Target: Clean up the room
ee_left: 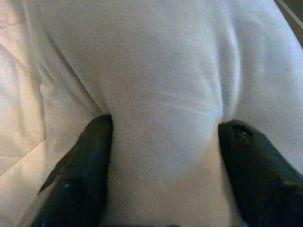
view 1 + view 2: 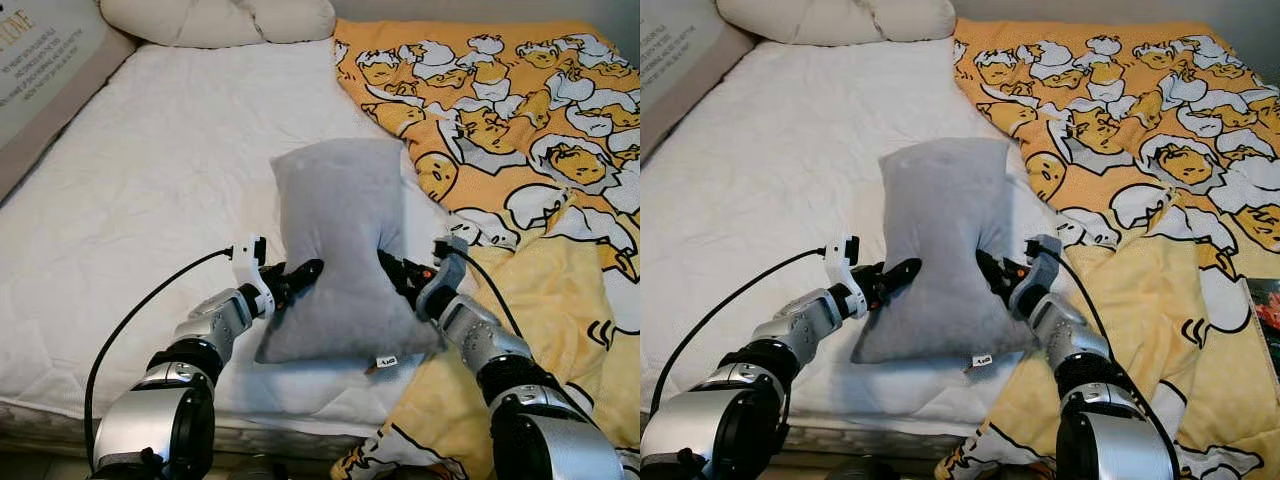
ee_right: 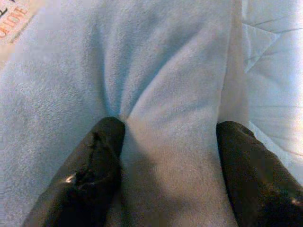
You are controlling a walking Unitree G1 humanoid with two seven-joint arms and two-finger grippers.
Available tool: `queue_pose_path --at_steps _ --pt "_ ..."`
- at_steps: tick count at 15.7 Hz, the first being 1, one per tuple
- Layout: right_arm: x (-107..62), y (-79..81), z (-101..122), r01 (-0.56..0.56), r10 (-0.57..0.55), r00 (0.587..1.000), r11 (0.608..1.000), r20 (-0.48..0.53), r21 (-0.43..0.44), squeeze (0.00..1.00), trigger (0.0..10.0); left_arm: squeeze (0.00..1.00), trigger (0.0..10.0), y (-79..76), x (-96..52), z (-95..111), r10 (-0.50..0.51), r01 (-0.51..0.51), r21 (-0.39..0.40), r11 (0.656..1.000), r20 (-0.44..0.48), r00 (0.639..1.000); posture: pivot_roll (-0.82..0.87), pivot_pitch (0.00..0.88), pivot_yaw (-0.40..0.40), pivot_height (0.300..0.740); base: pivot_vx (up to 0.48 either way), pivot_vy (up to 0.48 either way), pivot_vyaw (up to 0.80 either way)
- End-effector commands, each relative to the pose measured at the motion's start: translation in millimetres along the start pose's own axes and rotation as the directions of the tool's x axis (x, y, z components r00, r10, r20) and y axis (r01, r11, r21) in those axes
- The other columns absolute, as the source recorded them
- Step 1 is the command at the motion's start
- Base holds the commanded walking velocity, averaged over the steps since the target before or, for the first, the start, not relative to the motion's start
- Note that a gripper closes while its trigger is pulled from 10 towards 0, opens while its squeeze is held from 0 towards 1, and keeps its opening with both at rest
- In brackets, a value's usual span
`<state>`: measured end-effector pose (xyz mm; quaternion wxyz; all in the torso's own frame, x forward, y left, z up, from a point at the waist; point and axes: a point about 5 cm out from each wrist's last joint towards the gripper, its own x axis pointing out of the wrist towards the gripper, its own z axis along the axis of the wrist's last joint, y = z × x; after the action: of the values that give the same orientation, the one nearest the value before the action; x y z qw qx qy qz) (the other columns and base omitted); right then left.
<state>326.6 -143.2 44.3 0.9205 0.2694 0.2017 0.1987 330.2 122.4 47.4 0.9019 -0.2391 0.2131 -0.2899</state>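
The left gripper (image 2: pixel 300 276) and right gripper (image 2: pixel 393 267) each pinch a fold of the grey pillow (image 2: pixel 338 240) between them, over the bed (image 2: pixel 150 180). Next, probably carrying it to the 2 pillows (image 2: pixel 215 20) beyond calls for an even, two-armed lift.

Pillow (image 2: pixel 340 240) sits on top of the bed (image 2: pixel 150 200) so whatever's under it is hidden, and its lower right corner covers a bit of the blanket (image 2: pixel 520 120) edge. The tag (image 2: pixel 387 361) on its bottom seam is way too small to read. Cream pillows (image 2: pixel 215 18) at the head are cut off by the top edge — same with the printed pillow at far left, lettering's mostly unreadable. Something dark and reddish (image 2: pixel 1265 315) pokes in at the right edge, can't tell what.
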Motion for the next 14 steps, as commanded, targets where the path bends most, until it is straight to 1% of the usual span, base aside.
queue_pose_path --at_steps 1,3,5,6,7,8,9,10,11,12,13,14 --pt "2.3 4.7 -15.7 -0.014 0.014 0.998 1.0 -0.063 0.002 0.0 0.0 0.0 0.0 -4.3 3.6 -6.3 -0.002 0.002 -0.001 1.0 -0.031 1.0 0.01 0.027 0.052 0.74 0.0 0.0 0.0" --pt "3.5 6.4 -13.8 -0.024 0.023 0.999 1.0 -0.041 -0.016 0.0 0.0 0.0 0.0 -5.5 4.7 -6.3 -0.002 0.002 -0.003 1.0 -0.025 1.0 0.01 0.025 0.05 0.74 0.0 0.0 0.0" --pt "3.6 5.9 -14.0 -0.017 0.016 0.999 1.0 -0.041 -0.016 0.0 0.0 0.0 0.0 -6.7 5.4 -6.7 -0.008 0.008 -0.004 1.0 -0.027 1.0 0.01 0.024 0.048 0.74 0.0 0.0 0.0" --pt "3.7 5.6 -14.0 -0.013 0.013 0.999 1.0 -0.039 -0.012 0.0 0.0 0.0 0.0 -8.1 6.2 -8.0 -0.018 0.017 -0.019 1.0 -0.033 0.999 0.01 0.024 0.048 0.74 0.0 0.0 0.0" --pt "3.8 5.7 -14.1 -0.013 0.013 0.999 1.0 -0.038 -0.011 0.0 0.0 0.0 0.0 -8.0 6.7 -9.7 -0.006 0.004 -0.035 0.999 -0.05 0.999 0.01 0.024 0.048 0.74 0.0 0.0 0.0" --pt "3.9 5.8 -14.5 -0.013 0.013 0.999 1.0 -0.037 -0.011 0.0 0.0 0.0 0.0 -5.9 6.6 -11.8 0.033 -0.037 -0.051 0.998 -0.077 0.996 0.01 0.024 0.05 0.74 0.0 0.0 0.0" --pt "4.0 5.9 -14.8 -0.014 0.013 0.999 1.0 -0.037 -0.011 0.0 0.0 0.0 0.0 -5.8 6.8 -12.4 0.04 -0.045 -0.057 0.997 -0.082 0.996 0.01 0.024 0.05 0.74 0.0 0.0 0.0" --pt "3.9 6.0 -15.4 -0.015 0.015 0.999 1.0 -0.035 -0.009 0.0 0.0 0.0 0.0 -6.6 7.9 -12.3 0.049 -0.053 -0.046 0.998 -0.083 0.995 0.01 0.025 0.052 0.74 0.0 0.0 0.0" --pt "3.8 6.1 -15.8 -0.016 0.016 0.999 1.0 -0.035 -0.007 0.0 0.0 0.0 0.0 -7.5 8.5 -12.1 0.043 -0.047 -0.05 0.998 -0.079 0.996 0.01 0.025 0.054 0.74 0.0 0.0 0.0" --pt "3.8 6.0 -16.3 -0.016 0.015 0.999 1.0 -0.034 -0.005 0.0 0.0 0.0 0.0 -8.8 9.1 -9.6 0.031 -0.033 -0.05 0.998 -0.033 0.999 0.01 0.025 0.054 0.74 0.0 0.0 0.0" --pt "3.4 5.3 -17.1 -0.008 0.008 0.999 1.0 -0.038 -0.009 0.0 0.0 0.0 0.0 -8.6 9.1 -9.0 0.038 -0.039 -0.072 0.997 -0.019 0.999 0.01 0.026 0.055 0.74 0.0 0.0 0.0" --pt "3.2 5.2 -18.3 -0.009 0.009 0.999 1.0 -0.045 -0.011 0.0 0.0 0.0 0.0 -7.9 8.9 -9.0 0.048 -0.05 -0.081 0.995 -0.025 0.999 0.01 0.026 0.056 0.74 0.0 0.0 0.0"
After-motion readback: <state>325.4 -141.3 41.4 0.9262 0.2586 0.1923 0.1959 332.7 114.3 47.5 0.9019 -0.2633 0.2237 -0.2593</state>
